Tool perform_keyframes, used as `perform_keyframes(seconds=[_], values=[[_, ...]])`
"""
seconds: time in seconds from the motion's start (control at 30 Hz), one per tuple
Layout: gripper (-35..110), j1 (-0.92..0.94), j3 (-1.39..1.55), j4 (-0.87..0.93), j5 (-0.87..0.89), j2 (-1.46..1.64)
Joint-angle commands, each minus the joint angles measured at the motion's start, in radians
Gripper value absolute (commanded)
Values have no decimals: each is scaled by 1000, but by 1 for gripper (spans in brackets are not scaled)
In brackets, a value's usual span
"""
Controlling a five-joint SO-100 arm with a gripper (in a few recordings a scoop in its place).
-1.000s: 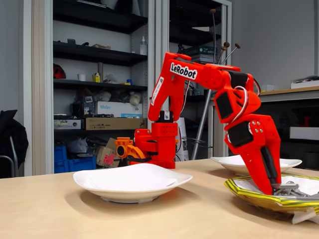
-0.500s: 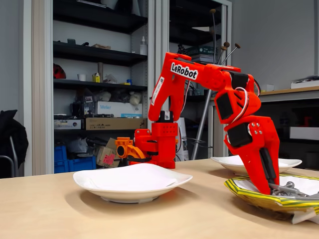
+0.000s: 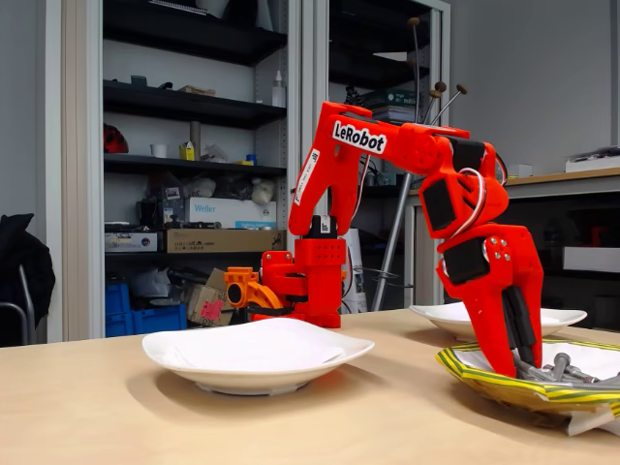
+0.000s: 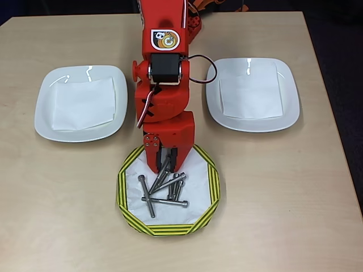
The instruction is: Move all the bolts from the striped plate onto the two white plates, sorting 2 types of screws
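Red two-finger tool point(image 4: 166, 168) down inside yellow-and-green striped paper plate point(image 4: 210, 195), tips at upper end of pile of grey metal bolts point(image 4: 161, 190). Jaws look narrow, possibly pinching one long bolt; cannot tell for sure. Left plain white plate point(image 4: 45, 107) and right plain white plate point(image 4: 286, 96) each carry only white paper square, no bolts. Judgement: sorting barely begun; whole pile left on striped plate, near middle front of pale wooden surface point(image 4: 283, 215).

bolts point(image 4: 163, 190) in striped plate point(image 4: 211, 187), white plates point(image 4: 79, 103) flanking behind
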Motion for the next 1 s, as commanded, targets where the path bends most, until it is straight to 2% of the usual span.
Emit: perform_keyframes(seconds=[0.0,0.37,0.43,0.53,0.77,0.97], values=[[5,-26,12,34,25,61],[5,-20,87,57,15,141],[0,-17,89,61,28,143],[0,-11,78,71,9,144],[0,41,-95,164,-106,123],[0,143,-388,394,-296,89]])
